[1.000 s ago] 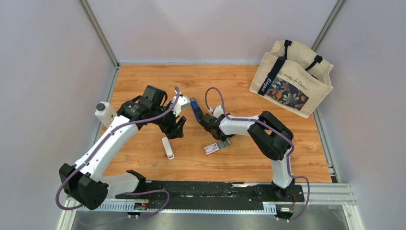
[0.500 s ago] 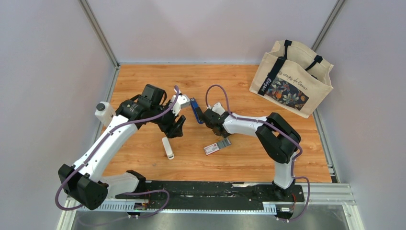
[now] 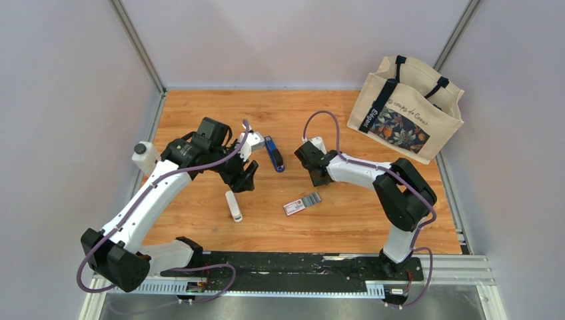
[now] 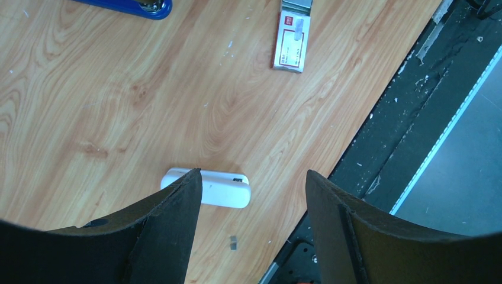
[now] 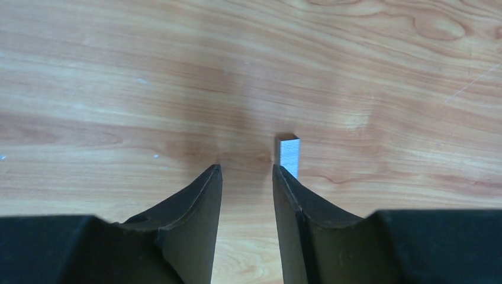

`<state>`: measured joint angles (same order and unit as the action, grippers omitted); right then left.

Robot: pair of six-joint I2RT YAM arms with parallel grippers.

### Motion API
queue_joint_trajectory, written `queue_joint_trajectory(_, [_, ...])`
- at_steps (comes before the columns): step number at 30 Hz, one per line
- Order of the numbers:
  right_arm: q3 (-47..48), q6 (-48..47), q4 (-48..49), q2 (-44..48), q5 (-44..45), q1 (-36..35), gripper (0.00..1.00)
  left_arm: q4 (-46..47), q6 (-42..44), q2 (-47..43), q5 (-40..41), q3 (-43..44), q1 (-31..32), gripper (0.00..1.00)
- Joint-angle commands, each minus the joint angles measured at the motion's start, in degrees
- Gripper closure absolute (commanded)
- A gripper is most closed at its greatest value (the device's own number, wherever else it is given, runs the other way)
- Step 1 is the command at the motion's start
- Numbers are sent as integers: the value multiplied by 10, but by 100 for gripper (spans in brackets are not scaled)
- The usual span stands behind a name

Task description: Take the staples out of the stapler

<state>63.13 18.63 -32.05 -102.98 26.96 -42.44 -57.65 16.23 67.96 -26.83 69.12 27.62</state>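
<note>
Right gripper (image 5: 245, 168) — fingers partly apart, nothing between them, only bare wood. Staples (image 5: 289, 155): short grey strip flat on table, just beside tip of right-side finger, right of centre in wrist view. Stapler (image 3: 274, 153) lies flat mid-frame in top view, between both arms, touched by neither. Left gripper (image 4: 253, 174) wide open, empty, above white stick (image 4: 222, 189). I judge strip already unloaded; I'd lift right wrist straight up — sideways drift risks fingertip dragging strip.
</note>
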Motion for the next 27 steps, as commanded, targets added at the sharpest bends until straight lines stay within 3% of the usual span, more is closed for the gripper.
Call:
queue_joint_trajectory(1, [-25, 23, 31, 25, -31, 20, 58, -1, 13, -8, -6, 22, 1, 27])
queue_joint_trajectory(27, [-57, 33, 66, 96, -3, 35, 57, 2, 12, -9, -10, 13, 1, 27])
